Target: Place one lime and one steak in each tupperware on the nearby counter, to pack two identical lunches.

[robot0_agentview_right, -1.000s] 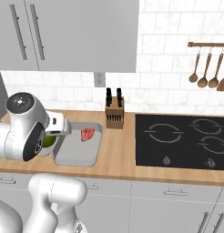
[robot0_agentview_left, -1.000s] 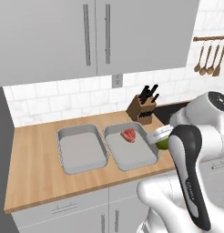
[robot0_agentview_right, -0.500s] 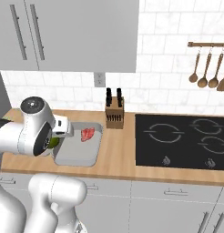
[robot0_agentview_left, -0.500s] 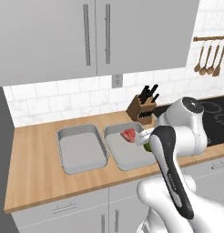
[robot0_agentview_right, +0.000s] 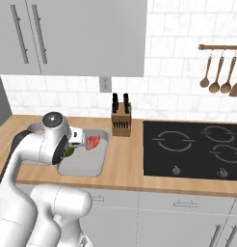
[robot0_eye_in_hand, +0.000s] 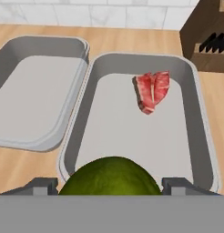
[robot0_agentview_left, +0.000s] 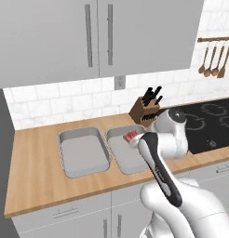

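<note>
My gripper [robot0_eye_in_hand: 110, 185] is shut on a green lime [robot0_eye_in_hand: 112, 177], which bulges up between the two fingertips. The lime [robot0_agentview_right: 69, 152] hangs over the near end of the right tupperware [robot0_eye_in_hand: 196, 82], a grey rounded tray. Inside this tray, towards its far end, lies a red steak [robot0_eye_in_hand: 152, 91]. The left tupperware [robot0_eye_in_hand: 22, 43] stands right beside it with nothing inside. Both trays rest on the light-brown wooden counter [robot0_eye_in_hand: 127, 38]. From the left base view the steak [robot0_agentview_left: 131, 135] peeks out beside my forearm, and the left tupperware [robot0_agentview_left: 65, 160] is in full sight.
A wooden knife block [robot0_agentview_right: 121, 120] stands just behind and right of the trays. A black cooktop [robot0_agentview_right: 192, 149] takes up the counter's right part. Grey wall cabinets hang above, and wooden utensils [robot0_agentview_right: 219, 72] hang on a rail at the right.
My arm has swung in towards the trays. The hand has carried the lime from beside the right tupperware to above its near end. The steak and both trays stayed put.
</note>
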